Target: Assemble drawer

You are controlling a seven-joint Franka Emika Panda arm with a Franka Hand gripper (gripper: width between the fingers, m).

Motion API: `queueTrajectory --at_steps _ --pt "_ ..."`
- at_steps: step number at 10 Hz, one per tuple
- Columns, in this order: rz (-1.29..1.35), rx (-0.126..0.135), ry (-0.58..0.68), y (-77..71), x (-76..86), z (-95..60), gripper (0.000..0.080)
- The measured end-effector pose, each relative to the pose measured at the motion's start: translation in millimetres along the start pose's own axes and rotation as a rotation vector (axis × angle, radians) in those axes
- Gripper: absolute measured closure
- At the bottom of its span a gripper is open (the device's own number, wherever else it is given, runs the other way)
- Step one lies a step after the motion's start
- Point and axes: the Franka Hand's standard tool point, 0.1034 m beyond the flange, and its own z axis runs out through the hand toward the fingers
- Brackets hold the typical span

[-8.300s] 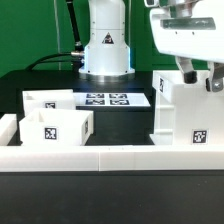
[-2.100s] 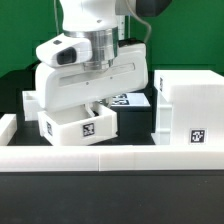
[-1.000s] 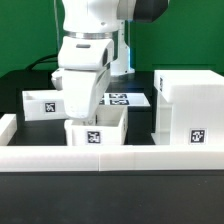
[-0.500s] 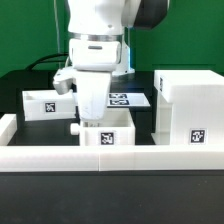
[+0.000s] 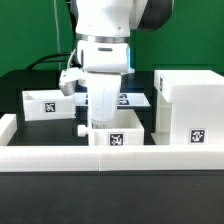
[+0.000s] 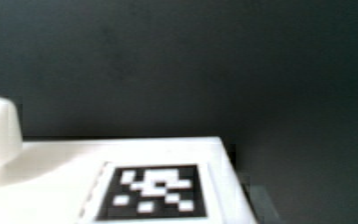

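My gripper [image 5: 101, 118] reaches down into a small white tray box [image 5: 120, 138] with a tag on its front. It is shut on the box's wall, and the fingertips are hidden by the box. The box sits just behind the front border wall, close to the left of the large hollow casing [image 5: 186, 100]. A second tray box [image 5: 44, 103] stands at the exterior view's left. In the wrist view a white tagged surface [image 6: 155, 190] fills the lower part over the dark table.
Low white border blocks [image 5: 60, 158] run along the front and turn back at the left [image 5: 8, 126]. The marker board [image 5: 138, 100] lies behind the arm, mostly hidden. The robot base stands behind it.
The gripper has carried the small tray box from the left to the right and lower, so it now sits near the casing.
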Motion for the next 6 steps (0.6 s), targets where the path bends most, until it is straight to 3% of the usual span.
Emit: queueTrajectory --at_steps 6 --pt "0.047 0.007 0.004 10.1 26.7 -0.4 0.0757"
